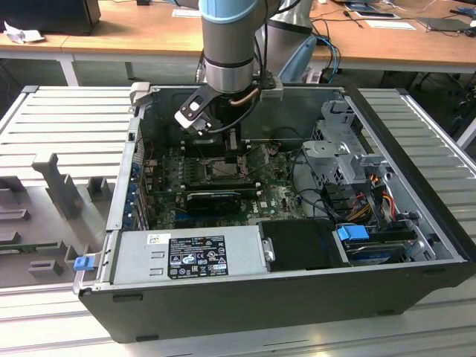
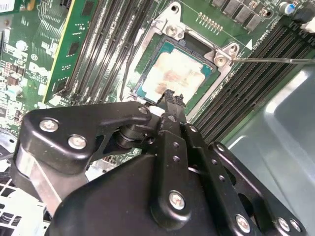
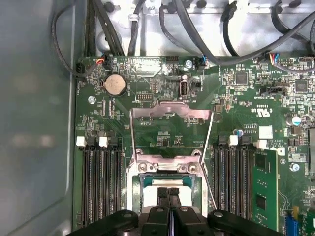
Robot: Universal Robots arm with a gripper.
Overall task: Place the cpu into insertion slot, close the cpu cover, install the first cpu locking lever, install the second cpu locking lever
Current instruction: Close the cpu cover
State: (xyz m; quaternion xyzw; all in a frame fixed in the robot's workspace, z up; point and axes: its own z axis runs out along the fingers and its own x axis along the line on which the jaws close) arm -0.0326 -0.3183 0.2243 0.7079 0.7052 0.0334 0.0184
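The cpu (image 2: 177, 73) lies flat in the insertion slot (image 2: 147, 46), silver-grey top up, with the green board around it. My gripper (image 2: 172, 96) is shut, its fingertips (image 3: 170, 192) pressed together right over the cpu's near edge; nothing is held between them. In the first wrist view the cpu cover (image 3: 170, 110) is swung back, away from the insertion slot (image 3: 167, 169). Thin wire locking levers (image 3: 212, 162) (image 2: 275, 60) stand free of their catches. In the exterior view the gripper (image 1: 232, 152) reaches down into the computer case (image 1: 297, 297).
Long black memory slots (image 3: 101, 182) (image 2: 256, 69) flank the socket on both sides. A black graphics card (image 1: 216, 199) lies in front of it, a power supply (image 1: 186, 256) nearer the case front. Cables (image 3: 197, 34) and a drive cage (image 1: 338, 156) crowd one end of the case.
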